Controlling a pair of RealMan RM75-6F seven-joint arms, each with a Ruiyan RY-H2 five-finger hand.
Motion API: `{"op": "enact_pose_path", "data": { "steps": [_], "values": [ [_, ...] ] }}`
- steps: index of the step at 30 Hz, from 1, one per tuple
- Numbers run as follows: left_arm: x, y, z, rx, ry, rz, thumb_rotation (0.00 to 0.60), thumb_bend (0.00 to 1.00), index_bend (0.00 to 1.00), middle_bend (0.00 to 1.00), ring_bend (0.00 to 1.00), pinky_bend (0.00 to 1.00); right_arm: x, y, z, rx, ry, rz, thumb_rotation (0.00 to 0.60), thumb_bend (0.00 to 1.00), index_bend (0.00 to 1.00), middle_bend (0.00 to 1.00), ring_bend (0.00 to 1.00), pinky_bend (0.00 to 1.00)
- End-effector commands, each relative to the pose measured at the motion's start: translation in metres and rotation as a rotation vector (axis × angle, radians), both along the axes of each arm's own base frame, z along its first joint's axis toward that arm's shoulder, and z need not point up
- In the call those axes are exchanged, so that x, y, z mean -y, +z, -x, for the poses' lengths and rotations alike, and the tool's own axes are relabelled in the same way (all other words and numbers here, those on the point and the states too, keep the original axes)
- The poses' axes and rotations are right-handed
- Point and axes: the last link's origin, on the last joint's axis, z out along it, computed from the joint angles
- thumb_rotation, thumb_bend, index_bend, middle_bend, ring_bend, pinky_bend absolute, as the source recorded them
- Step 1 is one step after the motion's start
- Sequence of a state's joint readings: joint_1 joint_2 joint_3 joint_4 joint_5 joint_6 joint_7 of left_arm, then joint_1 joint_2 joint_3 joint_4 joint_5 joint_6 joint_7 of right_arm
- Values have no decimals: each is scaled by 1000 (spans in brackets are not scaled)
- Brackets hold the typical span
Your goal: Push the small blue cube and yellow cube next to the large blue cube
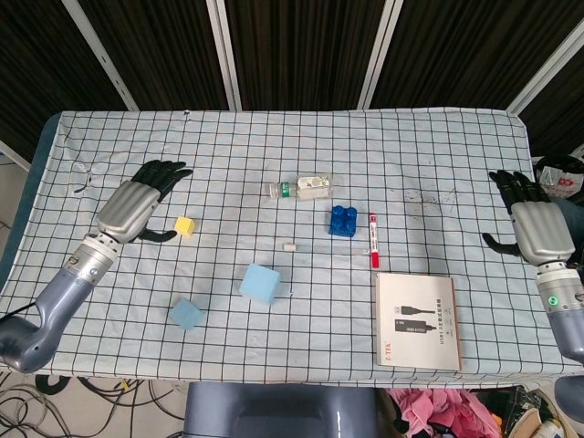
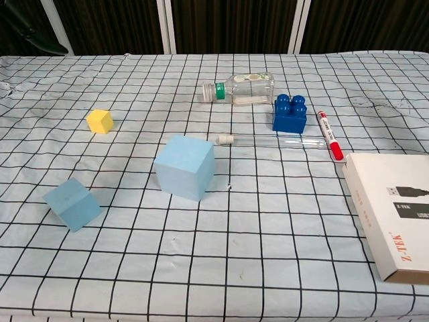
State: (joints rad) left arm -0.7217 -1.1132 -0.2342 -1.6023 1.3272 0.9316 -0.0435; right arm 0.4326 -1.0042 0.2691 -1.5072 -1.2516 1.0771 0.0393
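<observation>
The large blue cube [image 1: 260, 283] sits near the front middle of the worktop [image 1: 438, 155], which is covered in a white cloth with a black grid. The small blue cube [image 1: 186, 314] lies apart from it, to its left and slightly nearer the front edge. The yellow cube [image 1: 185, 225] lies further off, to the left and toward the back. Neither small cube touches the large one, so both pushes appear to be left to do.

The left robot hand [image 1: 137, 203] hovers high above the table, clear of the yellow cube, fingers spread, holding nothing. The right robot hand [image 1: 537, 225] waits at the far right edge, fingers apart and empty.

Elsewhere lie a clear bottle [image 1: 300, 189], a dark blue toy brick [image 1: 343, 221], a red marker [image 1: 373, 240] and a white box [image 1: 417, 319].
</observation>
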Motion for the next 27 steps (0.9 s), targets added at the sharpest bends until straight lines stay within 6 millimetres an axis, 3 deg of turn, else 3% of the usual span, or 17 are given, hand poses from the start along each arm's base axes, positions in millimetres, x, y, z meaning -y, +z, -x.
{"op": "enact_pose_path", "data": {
  "steps": [1,5,12,16,20,27],
  "values": [
    [7,5,4,-18,5,-9,600,159,100,53,0,0,-12,4,2,-1,2,10,600,212,0,41,0,107],
    [29,14,21,-76,28,-17,600,145,100,51,0,0,-39,5,9,1,-7,17,600,211,0,41,0,107],
    [85,25,68,-190,136,-27,600,129,120,49,0,0,-121,-9,33,36,-46,39,600,211,0,41,0,107],
    [109,25,85,-203,161,-22,600,128,138,48,0,0,-152,-19,46,10,-48,78,600,212,0,41,0,107],
    [130,19,92,-174,155,-6,600,118,156,46,0,0,-168,-32,57,2,-57,81,600,212,0,41,0,107],
    [150,-4,94,-206,133,95,600,102,170,39,0,0,-165,-36,63,-10,-50,96,600,212,0,41,0,107]
  ]
}}
